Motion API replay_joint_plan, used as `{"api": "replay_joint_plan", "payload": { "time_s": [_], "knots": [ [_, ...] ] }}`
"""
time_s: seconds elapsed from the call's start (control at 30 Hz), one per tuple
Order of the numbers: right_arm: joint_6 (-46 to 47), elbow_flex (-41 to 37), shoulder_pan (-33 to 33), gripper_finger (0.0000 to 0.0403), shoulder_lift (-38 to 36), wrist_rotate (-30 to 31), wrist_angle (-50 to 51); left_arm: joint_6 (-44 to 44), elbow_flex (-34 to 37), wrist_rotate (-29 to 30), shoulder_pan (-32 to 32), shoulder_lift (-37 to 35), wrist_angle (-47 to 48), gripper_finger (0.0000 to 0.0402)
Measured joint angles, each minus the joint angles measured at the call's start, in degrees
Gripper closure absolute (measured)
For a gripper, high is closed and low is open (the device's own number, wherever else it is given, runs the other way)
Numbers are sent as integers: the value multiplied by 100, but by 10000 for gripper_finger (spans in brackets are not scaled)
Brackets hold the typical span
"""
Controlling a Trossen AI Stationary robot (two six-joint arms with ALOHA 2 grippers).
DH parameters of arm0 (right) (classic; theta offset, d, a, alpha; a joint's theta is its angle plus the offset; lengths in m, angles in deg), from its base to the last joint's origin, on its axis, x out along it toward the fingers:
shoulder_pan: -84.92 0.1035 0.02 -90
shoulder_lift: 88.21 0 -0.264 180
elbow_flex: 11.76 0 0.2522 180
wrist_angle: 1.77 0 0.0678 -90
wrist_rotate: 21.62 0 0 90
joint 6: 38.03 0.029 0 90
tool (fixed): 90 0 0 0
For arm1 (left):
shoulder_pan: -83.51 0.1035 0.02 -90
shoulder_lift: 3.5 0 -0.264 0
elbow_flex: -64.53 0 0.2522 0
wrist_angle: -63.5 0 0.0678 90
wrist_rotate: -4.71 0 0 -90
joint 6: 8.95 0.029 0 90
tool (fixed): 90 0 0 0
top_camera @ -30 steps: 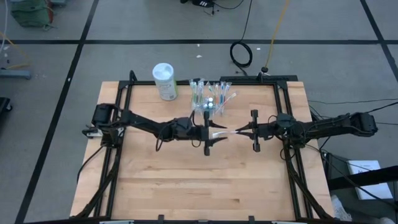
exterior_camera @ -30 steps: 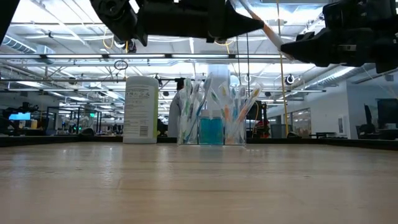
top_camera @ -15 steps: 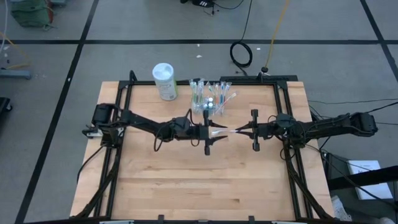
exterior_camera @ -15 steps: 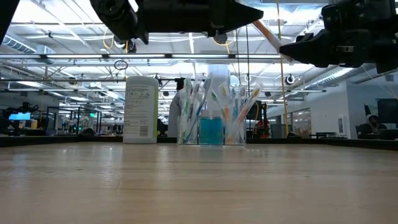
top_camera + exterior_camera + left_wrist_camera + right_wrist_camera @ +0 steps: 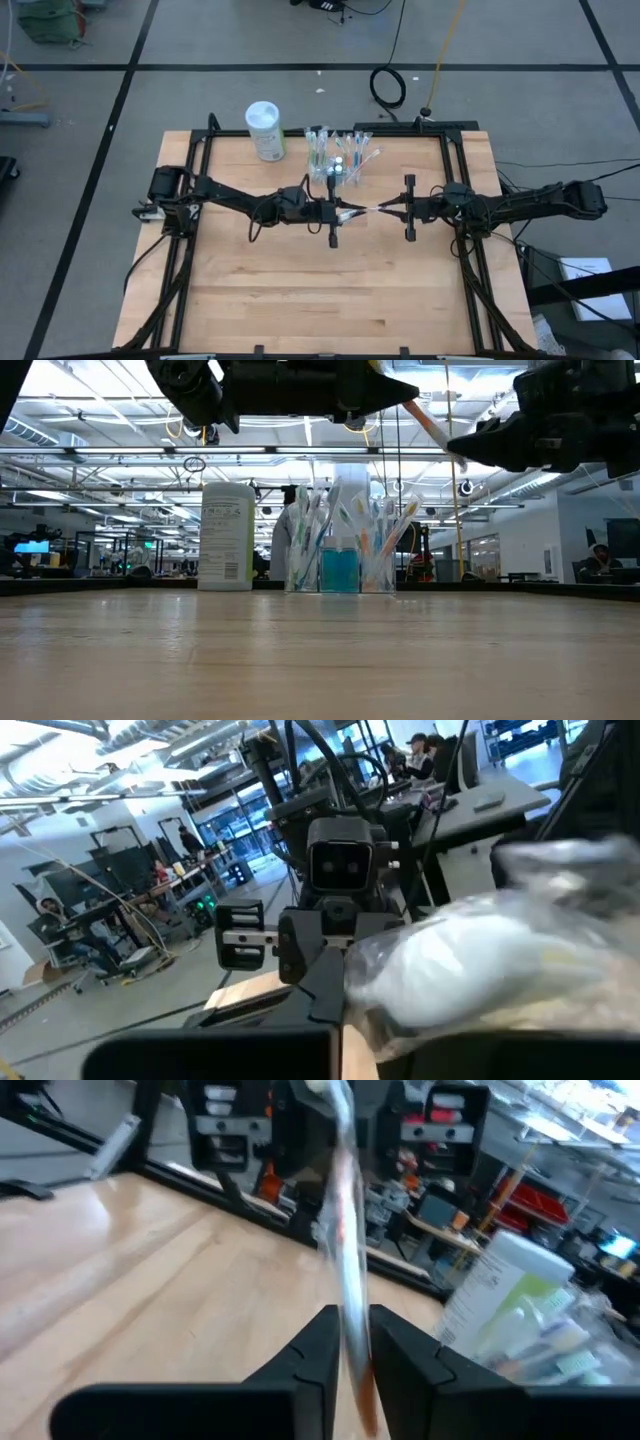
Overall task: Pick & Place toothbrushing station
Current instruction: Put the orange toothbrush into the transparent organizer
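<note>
A wrapped toothbrush [image 5: 362,211] with a pinkish handle hangs in the air over the table's middle, between my two grippers. My left gripper [image 5: 336,212] is shut on its left end and my right gripper [image 5: 396,210] is slightly open around its right end. In the low view the toothbrush [image 5: 430,422] slants down from the left gripper toward the right one. The clear cup [image 5: 340,156] holding several toothbrushes and a blue tube stands upright on the table beyond the grippers, toward the far edge; the low view shows the cup [image 5: 345,555] too. My left gripper holds the toothbrush by its wrapped white end [image 5: 470,965], coming level from the table's left; its own fingers hide the place of contact. The toothbrush is lifted clear of the table. My right gripper has the toothbrush's handle [image 5: 352,1330] between its two slightly open fingers [image 5: 318,1348], coming level from the table's right, fingers along the handle. The handle runs forward from the fingers toward the left gripper, clear of the table.
A white cylindrical canister [image 5: 265,130] stands at the far left of the cup, also seen in the low view [image 5: 228,535]. Black frame rails [image 5: 190,200] run along the table's left, right and far sides. Bare wood [image 5: 320,290] lies toward the near edge.
My left gripper has shut on the toothbrush's left end; a second ago its fingers stood wide apart around it. Both arms have stayed in place and the toothbrush still hangs between them.
</note>
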Motion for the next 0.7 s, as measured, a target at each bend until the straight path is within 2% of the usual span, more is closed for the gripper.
{"api": "replay_joint_plan", "payload": {
  "time_s": [0.13, 0.2, 0.37, 0.47, 0.6, 0.7],
  "knots": [
    [350, 0, 10, 338, 1, 971, 188, -32, 0, 82, 67, 2, 121, 391],
    [554, 0, 6, 327, 2, 1457, 338, -192, 0, 313, 129, 2, 200, 385],
    [556, 0, 6, 291, 4, 1500, 592, -690, -51, 1159, 397, 2, 812, 377],
    [612, 0, 4, 266, 4, 1679, 699, -1484, -513, 1329, 689, -88, 2229, 391],
    [605, 0, -1, 239, 21, 1966, 889, -2252, -1670, 1285, 1005, -78, 4722, 387],
    [605, 0, 2, 225, 26, 1935, 908, -2220, -2276, 1308, 1053, -42, 5339, 374]
  ]
}}
